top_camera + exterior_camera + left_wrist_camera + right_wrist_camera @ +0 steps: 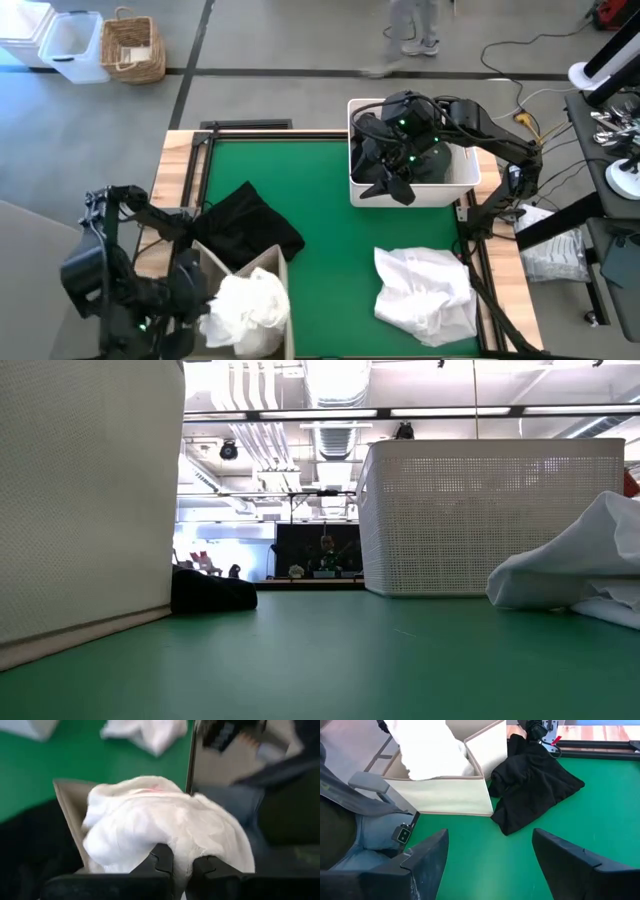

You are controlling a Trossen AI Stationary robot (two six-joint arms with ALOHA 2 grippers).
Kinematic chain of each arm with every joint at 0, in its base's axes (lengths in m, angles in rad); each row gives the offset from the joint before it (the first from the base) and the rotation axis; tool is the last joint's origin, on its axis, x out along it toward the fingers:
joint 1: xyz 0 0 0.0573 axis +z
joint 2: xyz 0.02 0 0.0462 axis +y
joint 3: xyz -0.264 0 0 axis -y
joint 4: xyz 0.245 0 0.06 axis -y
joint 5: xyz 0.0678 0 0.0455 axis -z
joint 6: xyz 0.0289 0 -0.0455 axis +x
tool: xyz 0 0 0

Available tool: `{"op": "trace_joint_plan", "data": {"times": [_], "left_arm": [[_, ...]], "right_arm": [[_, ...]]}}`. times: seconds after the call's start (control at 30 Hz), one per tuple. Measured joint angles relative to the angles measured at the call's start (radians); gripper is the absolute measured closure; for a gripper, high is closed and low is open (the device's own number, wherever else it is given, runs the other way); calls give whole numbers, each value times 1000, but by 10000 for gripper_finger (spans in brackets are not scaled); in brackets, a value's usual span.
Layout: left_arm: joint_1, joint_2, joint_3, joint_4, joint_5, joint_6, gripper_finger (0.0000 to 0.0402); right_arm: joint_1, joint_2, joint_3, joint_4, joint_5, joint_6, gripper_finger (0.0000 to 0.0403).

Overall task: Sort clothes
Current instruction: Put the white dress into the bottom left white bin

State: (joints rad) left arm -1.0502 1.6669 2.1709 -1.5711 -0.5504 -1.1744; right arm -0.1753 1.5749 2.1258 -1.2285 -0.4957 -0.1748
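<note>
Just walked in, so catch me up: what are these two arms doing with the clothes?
It's a laundry sort. The left gripper is shut on a white garment in the beige bin. The right gripper hangs open above the white basket. A black garment and another white garment lie on the green table.

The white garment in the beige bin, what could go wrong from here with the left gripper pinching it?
The left gripper is shut on the white garment, which bulges above the beige bin; pulling away could drag it back out. The black garment lies against the bin and could snag a passing arm.
</note>
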Motion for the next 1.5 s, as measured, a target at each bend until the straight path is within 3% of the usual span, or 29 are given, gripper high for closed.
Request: {"op": "trace_joint_plan", "data": {"times": [0.27,0.63,1.07,1.5], "left_arm": [[27,0,-121,0,225,-106,401],[108,0,-262,1,222,-93,395],[221,0,-348,1,298,-99,307],[239,0,-339,1,272,-99,193]], "right_arm": [[0,0,0,15,0,-5,138],[0,0,0,15,0,0,134],[0,0,0,15,0,0,112],[0,0,0,15,0,-9,122]]}}
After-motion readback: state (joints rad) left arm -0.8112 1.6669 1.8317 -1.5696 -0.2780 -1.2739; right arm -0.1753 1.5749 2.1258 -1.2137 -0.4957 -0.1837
